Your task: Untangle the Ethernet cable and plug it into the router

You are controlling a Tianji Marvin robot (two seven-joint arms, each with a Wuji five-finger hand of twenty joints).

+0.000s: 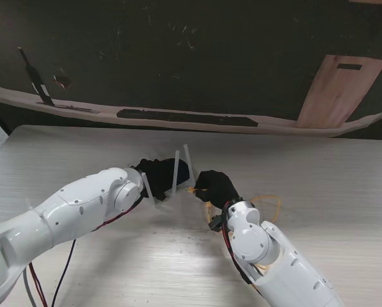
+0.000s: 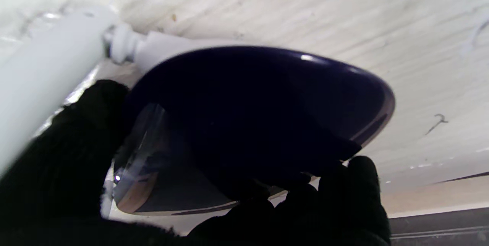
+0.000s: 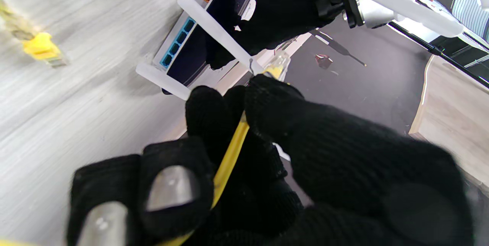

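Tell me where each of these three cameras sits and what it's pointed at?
Stand: above the shoulders, looking down at the table; both arms show, left robot hand on the router.
Left wrist: along the gloved fingers, up close on the router's dark shell.
Right wrist: along the right robot hand pinching the cable, plug near the ports.
Shared: the router shows in all three.

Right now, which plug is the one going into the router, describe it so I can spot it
Find the router held by the left hand. Facing its blue ports, the right hand pinches a yellow cable; its plug juts past the fingertips. The other plug lies loose on the table.
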